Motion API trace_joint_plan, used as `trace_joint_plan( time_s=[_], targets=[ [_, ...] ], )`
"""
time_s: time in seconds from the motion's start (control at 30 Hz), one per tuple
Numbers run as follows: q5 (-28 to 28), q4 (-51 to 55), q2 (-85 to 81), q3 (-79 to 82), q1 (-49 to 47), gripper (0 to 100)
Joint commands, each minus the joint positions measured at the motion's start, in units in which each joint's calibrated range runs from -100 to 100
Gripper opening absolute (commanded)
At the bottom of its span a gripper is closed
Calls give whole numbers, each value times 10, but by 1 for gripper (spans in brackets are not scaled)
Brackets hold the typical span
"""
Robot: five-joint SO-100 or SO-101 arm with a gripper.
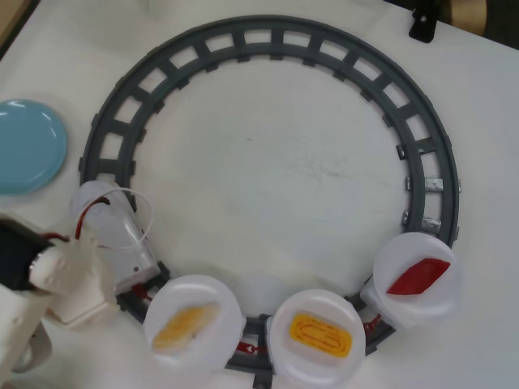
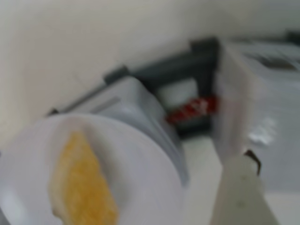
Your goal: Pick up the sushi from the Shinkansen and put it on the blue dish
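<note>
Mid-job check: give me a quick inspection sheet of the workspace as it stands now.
Surface: white table, grey ring track.
Job's things: sushi on the first white plate behind the train; blue dish empty, overhead view's left edge.
Clutter: yellow grooved piece, red piece, each on its own plate.
Gripper: jaws not clearly seen; arm beside the train.
Cables: red wire at the arm.
Surroundings: black object, top edge.

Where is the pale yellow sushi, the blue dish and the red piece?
sushi [image 1: 185, 325], overhead view, middle of its top.
blue dish [image 1: 24, 146], overhead view, bare centre.
red piece [image 1: 418, 276], overhead view, its middle.
</note>
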Motion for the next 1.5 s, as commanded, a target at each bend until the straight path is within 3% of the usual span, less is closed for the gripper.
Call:
trace_joint_plan(
  time_s=[0.0,0.53,1.3,1.47],
  targets=[
    [12,10,-8,13,17,28],
    [24,10,-9,-34,75,28],
    [21,7,0,57,54,28],
    [0,-47,1,74,38,28]
  ],
)
